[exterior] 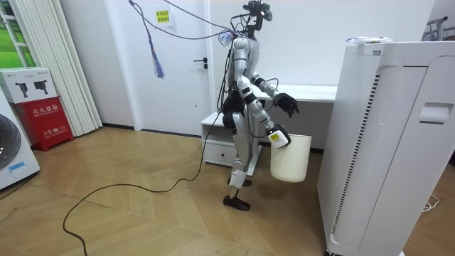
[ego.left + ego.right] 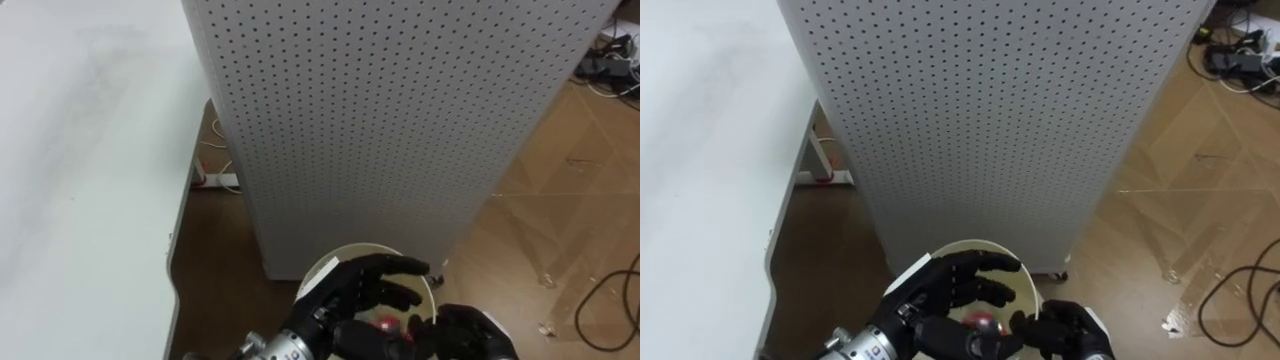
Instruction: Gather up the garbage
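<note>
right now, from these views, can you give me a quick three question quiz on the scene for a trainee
1. True or false: the white bin stands on the white table.
2. In the eye views, what rises just beyond the bin? a) perforated white panel b) curtain c) red box
3. Which hand hovers over the bin's mouth?
Key: 1 false, it hangs from the right hand; 2 a; 3 the left hand.

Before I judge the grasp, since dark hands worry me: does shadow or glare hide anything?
Left eye view: floor under the table lies in shadow, left hand reads black against the white bin, red scrap shows; room view: even light.
</note>
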Available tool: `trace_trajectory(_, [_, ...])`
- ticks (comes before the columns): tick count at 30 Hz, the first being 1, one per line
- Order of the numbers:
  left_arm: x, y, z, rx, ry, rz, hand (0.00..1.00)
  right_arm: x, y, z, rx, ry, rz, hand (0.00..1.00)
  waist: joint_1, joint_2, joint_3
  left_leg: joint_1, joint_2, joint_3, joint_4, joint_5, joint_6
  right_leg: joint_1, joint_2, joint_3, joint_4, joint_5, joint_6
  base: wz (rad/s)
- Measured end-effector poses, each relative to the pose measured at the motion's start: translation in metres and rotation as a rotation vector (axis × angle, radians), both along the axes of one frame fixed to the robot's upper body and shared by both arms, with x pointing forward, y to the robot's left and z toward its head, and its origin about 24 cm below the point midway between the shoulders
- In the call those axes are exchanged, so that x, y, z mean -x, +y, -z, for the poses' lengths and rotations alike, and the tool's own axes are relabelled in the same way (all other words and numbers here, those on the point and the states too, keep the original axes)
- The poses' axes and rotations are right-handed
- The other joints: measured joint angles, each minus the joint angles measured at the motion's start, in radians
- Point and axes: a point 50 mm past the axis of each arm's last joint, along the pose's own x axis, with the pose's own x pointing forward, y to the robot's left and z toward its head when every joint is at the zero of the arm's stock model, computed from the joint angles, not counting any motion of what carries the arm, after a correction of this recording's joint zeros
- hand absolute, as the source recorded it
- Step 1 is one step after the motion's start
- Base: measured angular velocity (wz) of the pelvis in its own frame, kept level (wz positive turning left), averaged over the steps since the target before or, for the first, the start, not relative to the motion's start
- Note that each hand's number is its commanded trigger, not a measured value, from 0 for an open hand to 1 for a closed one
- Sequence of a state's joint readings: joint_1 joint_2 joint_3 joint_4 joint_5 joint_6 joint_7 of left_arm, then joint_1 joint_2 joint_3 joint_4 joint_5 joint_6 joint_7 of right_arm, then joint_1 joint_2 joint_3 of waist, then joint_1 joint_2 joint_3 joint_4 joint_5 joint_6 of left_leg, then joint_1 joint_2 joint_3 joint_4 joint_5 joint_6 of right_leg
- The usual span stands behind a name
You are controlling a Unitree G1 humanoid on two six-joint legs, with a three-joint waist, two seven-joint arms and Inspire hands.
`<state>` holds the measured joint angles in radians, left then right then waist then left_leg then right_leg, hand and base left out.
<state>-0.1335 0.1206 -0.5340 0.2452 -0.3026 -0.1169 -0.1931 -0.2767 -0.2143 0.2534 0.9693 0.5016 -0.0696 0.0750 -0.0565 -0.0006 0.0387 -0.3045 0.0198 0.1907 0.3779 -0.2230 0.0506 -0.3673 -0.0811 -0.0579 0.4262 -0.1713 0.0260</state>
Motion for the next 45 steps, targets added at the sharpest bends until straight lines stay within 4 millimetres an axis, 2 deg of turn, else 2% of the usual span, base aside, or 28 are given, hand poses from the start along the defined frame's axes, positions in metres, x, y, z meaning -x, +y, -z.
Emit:
trace_trajectory(8, [-0.002, -0.002, -0.003, 0.0, -0.015, 0.025, 0.0, 0.003, 0.001, 0.003, -0.001, 0.024, -0.01, 1.0, -0.02, 0.0, -0.0001, -0.001, 0.001, 0.0, -0.004, 0.002, -0.002, -0.002, 0.004, 0.003, -0.014, 0.0, 0.0, 0.0])
trace_trajectory(15, [-0.003, 0.0, -0.004, -0.007, -0.022, 0.026, 0.0, 0.003, 0.002, 0.003, 0.006, 0.023, -0.013, 1.0, -0.02, 0.001, -0.0003, 0.005, 0.001, -0.001, 0.003, 0.002, -0.002, 0.005, 0.003, 0.002, -0.011, 0.0, 0.0, 0.0])
trace_trajectory(18, [-0.004, 0.001, -0.004, -0.011, -0.033, 0.009, 0.0, 0.005, 0.003, 0.005, 0.011, 0.02, 0.001, 1.0, -0.019, 0.002, 0.0012, -0.003, 0.002, 0.0, 0.027, 0.001, -0.002, -0.004, -0.003, 0.003, 0.014, 0.0, 0.0, -0.01])
trace_trajectory(21, [-0.007, 0.003, -0.008, -0.031, -0.081, -0.027, 0.0, 0.008, 0.003, 0.006, 0.019, 0.006, 0.021, 1.0, -0.018, 0.005, 0.0033, -0.047, 0.001, 0.001, 0.077, -0.008, 0.003, -0.063, -0.013, 0.001, 0.091, -0.009, -0.002, 0.0])
trace_trajectory(22, [-0.01, 0.004, -0.011, -0.05, -0.115, -0.05, 0.0, 0.007, 0.003, 0.005, 0.015, -0.001, 0.035, 1.0, -0.015, 0.007, 0.0045, -0.079, 0.002, 0.002, 0.113, -0.021, 0.006, -0.094, -0.021, 0.001, 0.122, -0.021, -0.004, 0.0])
trace_trajectory(25, [-0.021, 0.009, -0.021, -0.109, -0.214, -0.146, 0.0, 0.005, 0.002, 0.003, -0.009, -0.021, 0.086, 1.0, -0.01, 0.023, 0.014, -0.187, 0.014, 0.0, 0.23, -0.055, 0.011, -0.189, -0.013, 0.01, 0.215, -0.038, -0.01, -0.04])
trace_trajectory(28, [-0.028, 0.019, -0.028, -0.165, -0.291, -0.28, 0.0, 0.01, 0.005, 0.007, -0.013, -0.004, 0.095, 1.0, -0.014, 0.024, 0.0144, -0.264, 0.023, 0.004, 0.305, -0.07, 0.008, -0.266, -0.005, 0.03, 0.271, -0.053, -0.003, -0.06])
trace_trajectory(31, [-0.036, 0.026, -0.039, -0.199, -0.375, -0.396, 0.0, 0.015, 0.008, 0.013, -0.012, 0.023, 0.118, 1.0, -0.009, 0.026, 0.0149, -0.302, 0.039, 0.01, 0.343, -0.069, 0.009, -0.302, 0.001, 0.029, 0.291, -0.048, -0.009, -0.09])
trace_trajectory(34, [-0.042, 0.037, -0.052, -0.226, -0.492, -0.513, 0.0, 0.028, 0.006, 0.023, -0.002, 0.069, 0.143, 1.0, 0.003, 0.026, 0.0146, -0.305, 0.044, 0.006, 0.349, -0.066, 0.005, -0.303, 0.019, 0.043, 0.283, -0.034, -0.01, -0.17])
trace_trajectory(35, [-0.044, 0.043, -0.057, -0.236, -0.534, -0.565, 0.0, 0.033, 0.005, 0.025, -0.006, 0.066, 0.155, 1.0, 0.012, 0.028, 0.0136, -0.304, 0.055, 0.008, 0.356, -0.069, 0.004, -0.302, 0.036, 0.059, 0.275, -0.025, -0.011, -0.32])
trace_trajectory(37, [-0.048, 0.054, -0.065, -0.256, -0.594, -0.661, 0.0, 0.035, 0.007, 0.027, -0.011, 0.066, 0.155, 1.0, 0.019, 0.028, 0.0133, -0.296, 0.061, 0.004, 0.354, -0.071, 0.001, -0.297, 0.06, 0.081, 0.254, -0.005, -0.012, -0.51])
trace_trajectory(40, [-0.052, 0.072, -0.083, -0.254, -0.694, -0.816, 0.0, 0.043, 0.004, 0.031, -0.03, 0.088, 0.185, 1.0, 0.038, 0.027, 0.0126, -0.264, 0.051, -0.002, 0.324, -0.071, -0.001, -0.278, 0.085, 0.12, 0.208, 0.029, -0.008, -0.58])
trace_trajectory(42, [-0.05, 0.082, -0.096, -0.283, -0.785, -0.886, 0.0, 0.052, 0.002, 0.035, -0.028, 0.11, 0.19, 1.0, 0.032, 0.024, 0.011, -0.226, 0.037, -0.005, 0.288, -0.067, -0.002, -0.248, 0.087, 0.132, 0.174, 0.043, -0.007, -0.45])
trace_trajectory(44, [-0.045, 0.087, -0.12, -0.262, -0.942, -0.954, 0.0, 0.066, -0.004, 0.041, -0.019, 0.144, 0.207, 1.0, 0.026, 0.01, 0.0059, -0.169, 0.018, -0.004, 0.228, -0.056, 0.001, -0.205, 0.093, 0.158, 0.131, 0.053, -0.002, -0.32])
trace_trajectory(45, [-0.043, 0.087, -0.124, -0.254, -0.975, -0.966, 0.0, 0.07, -0.006, 0.043, -0.017, 0.155, 0.211, 1.0, 0.024, 0.006, 0.0038, -0.151, 0.017, 0.0, 0.211, -0.054, 0.0, -0.191, 0.098, 0.165, 0.117, 0.056, -0.002, -0.3])
